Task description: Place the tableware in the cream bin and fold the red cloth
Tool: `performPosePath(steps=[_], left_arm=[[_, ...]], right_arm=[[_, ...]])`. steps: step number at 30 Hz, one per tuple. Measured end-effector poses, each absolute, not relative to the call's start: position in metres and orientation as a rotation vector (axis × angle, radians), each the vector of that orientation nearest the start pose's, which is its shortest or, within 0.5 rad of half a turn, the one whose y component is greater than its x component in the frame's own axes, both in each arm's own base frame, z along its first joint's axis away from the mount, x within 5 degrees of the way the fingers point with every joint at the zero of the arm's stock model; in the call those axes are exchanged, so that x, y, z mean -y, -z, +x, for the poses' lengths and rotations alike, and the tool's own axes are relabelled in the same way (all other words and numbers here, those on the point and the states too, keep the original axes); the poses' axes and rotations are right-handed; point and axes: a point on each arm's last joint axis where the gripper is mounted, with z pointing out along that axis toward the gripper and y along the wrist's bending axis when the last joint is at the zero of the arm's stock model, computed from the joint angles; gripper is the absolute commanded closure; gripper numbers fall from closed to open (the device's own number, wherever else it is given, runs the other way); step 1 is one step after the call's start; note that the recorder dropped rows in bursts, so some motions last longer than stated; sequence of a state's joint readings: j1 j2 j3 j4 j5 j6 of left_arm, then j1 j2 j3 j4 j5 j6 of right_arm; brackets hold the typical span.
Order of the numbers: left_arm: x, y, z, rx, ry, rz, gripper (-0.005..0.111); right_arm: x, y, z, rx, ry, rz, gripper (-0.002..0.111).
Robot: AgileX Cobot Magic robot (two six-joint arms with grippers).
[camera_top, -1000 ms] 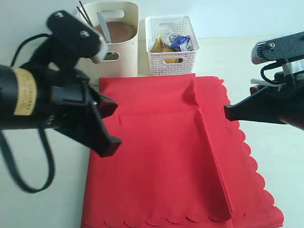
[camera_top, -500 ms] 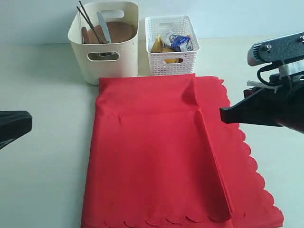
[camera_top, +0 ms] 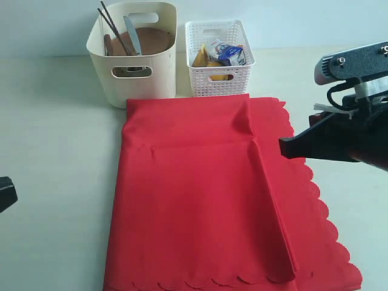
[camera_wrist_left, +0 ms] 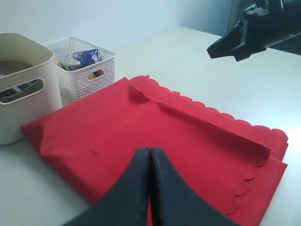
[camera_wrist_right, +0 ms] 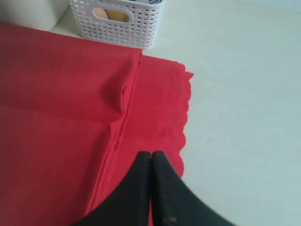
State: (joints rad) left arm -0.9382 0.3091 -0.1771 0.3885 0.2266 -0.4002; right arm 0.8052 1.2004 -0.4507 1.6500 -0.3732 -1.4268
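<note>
The red cloth [camera_top: 212, 194] lies folded on the table, scalloped edges at the front and right, with a raised crease down its right part. The cream bin [camera_top: 136, 51] stands behind it and holds the brown plate [camera_top: 148, 39], a steel knife [camera_top: 133, 33] and dark chopsticks [camera_top: 111, 22]. My right gripper [camera_top: 285, 147] hovers shut and empty over the cloth's right edge [camera_wrist_right: 164, 117]. Only a dark tip of my left gripper [camera_top: 5, 193] shows at the left border; in its wrist view the left gripper [camera_wrist_left: 149, 151] is shut and empty, left of the cloth [camera_wrist_left: 155, 132].
A white lattice basket [camera_top: 219, 57] with food items and a blue-and-white packet [camera_top: 232, 53] stands right of the cream bin, touching the cloth's back edge. Bare table lies left of the cloth and to its right.
My left arm has pulled back from over the cloth's left side to the left border of the exterior view. The right gripper has edged slightly left. The cloth has not moved.
</note>
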Motion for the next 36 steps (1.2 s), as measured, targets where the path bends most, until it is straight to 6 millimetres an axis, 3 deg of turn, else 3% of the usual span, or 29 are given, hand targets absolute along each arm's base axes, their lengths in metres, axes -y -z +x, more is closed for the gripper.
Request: performPosePath(steps=[17, 26, 36], left_arm=[[0.061, -0.204, 0.054, -1.724, 0.571, 0.803, 0.105], [0.047, -0.190, 0.058, -1.733, 0.485, 0.627, 0.105], [0.030, -0.194, 0.057, -1.697, 0.389, 0.423, 0.105]], right_arm=[[-0.129, -0.209, 0.169, -2.169, -0.151, -0.440, 0.108], [-0.129, -0.209, 0.169, -2.169, -0.153, -0.441, 0.108], [-0.129, -0.209, 0.169, -2.169, -0.153, -0.441, 0.108]])
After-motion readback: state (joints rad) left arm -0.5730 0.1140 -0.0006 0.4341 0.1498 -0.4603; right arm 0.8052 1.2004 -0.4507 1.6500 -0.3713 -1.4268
